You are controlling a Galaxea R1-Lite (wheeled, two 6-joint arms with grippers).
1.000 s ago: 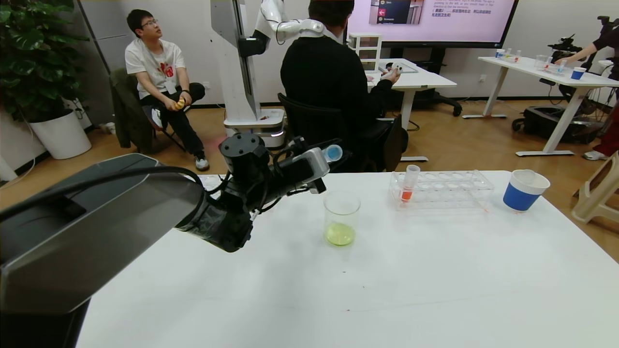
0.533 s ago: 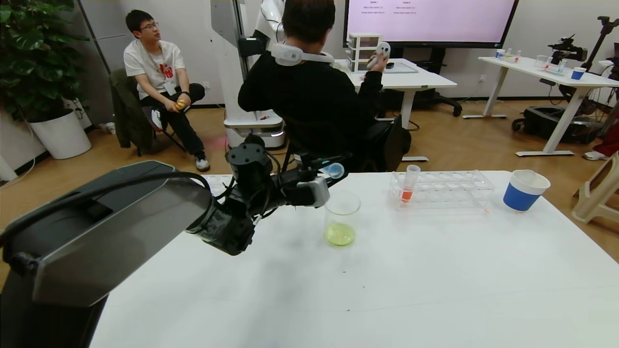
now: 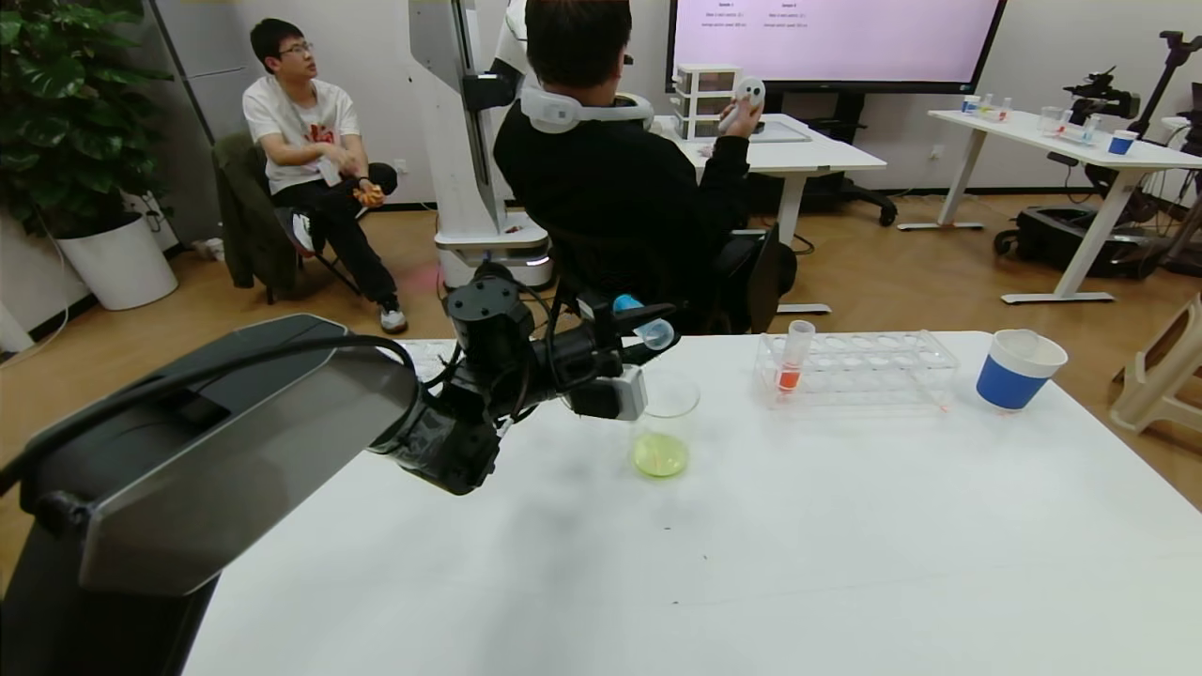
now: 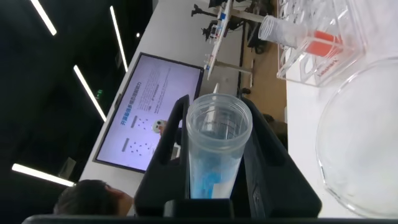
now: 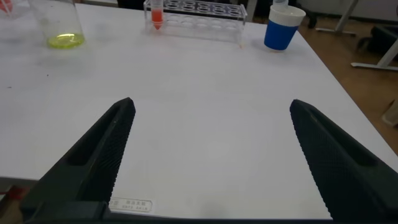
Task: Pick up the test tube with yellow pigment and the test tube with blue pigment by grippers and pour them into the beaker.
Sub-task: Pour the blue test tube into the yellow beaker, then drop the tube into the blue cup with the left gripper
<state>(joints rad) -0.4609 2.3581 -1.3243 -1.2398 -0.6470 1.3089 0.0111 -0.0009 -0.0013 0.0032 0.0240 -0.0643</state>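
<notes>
DONE: yellow liquid in beaker [image 3: 663, 422] | NOW: left gripper [image 3: 648, 330] clamps test tube with blue pigment [image 4: 214, 149], tilted near rim | LEFT: blue pour | right gripper [image 5: 208, 134] spread, idle

- Beaker [image 3: 663, 424]: on the table [image 3: 751, 563], centre, towards the far edge.
- Test tube with blue pigment [image 3: 643, 324]: in the left gripper [image 3: 631, 330], above the beaker's far-left rim.
- Rack [image 3: 859, 368]: right of the beaker; one tube [image 3: 795, 355] at its left end.
- Paper cup [image 3: 1019, 368]: right of the rack.
</notes>
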